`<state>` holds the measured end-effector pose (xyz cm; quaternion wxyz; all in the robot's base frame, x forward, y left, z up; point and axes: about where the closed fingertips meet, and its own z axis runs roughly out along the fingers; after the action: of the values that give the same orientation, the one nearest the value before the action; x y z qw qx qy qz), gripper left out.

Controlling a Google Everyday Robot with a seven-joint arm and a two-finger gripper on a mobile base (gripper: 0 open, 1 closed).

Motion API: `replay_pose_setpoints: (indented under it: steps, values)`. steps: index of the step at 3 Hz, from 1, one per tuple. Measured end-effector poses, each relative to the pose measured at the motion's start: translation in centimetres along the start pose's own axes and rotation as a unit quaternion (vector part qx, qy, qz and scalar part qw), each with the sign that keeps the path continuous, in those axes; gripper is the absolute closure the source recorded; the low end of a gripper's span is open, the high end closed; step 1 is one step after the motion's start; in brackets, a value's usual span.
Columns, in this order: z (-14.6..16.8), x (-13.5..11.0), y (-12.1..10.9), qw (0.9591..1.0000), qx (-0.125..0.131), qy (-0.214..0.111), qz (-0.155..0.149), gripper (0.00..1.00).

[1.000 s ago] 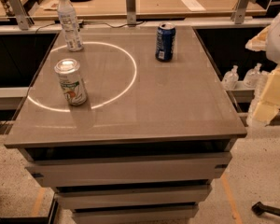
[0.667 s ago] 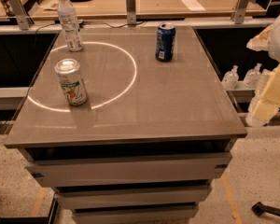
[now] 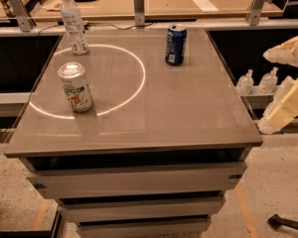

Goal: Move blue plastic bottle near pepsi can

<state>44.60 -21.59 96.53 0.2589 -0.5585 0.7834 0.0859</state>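
Note:
The blue plastic bottle [image 3: 73, 23], clear with a white cap and a pale label, stands upright at the far left corner of the grey table [image 3: 188, 113]. The pepsi can [image 3: 176, 44], dark blue with a silver rim, stands upright at the far middle-right of the table. My gripper [image 3: 284, 90], cream-coloured, hangs off the table's right edge, well apart from both and holding nothing that I can see.
A white-and-green can [image 3: 76, 87] stands at the left front, on a white ring of light on the tabletop. Small clear pump bottles [image 3: 258, 81] sit on a low shelf at the right. A wooden bench with metal posts [image 3: 138, 4] runs behind the table.

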Motion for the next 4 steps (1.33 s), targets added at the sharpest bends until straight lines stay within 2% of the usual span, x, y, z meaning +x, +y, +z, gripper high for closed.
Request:
replay_pose_setpoints:
  steps: [1, 2, 3, 4]
  values:
    - [1.8, 0.2, -0.1, 0.9949, -0.012, -0.101, -0.001, 0.00]
    - [2.2, -1.1, -0.1, 0.9798, 0.001, -0.200, -0.001, 0.00]
    - [2.4, -2.9, -0.3, 0.9660, 0.041, -0.255, 0.017, 0.00]
    - [3.8, -4.4, -0.9, 0.9571, 0.085, -0.273, 0.048, 0.00]
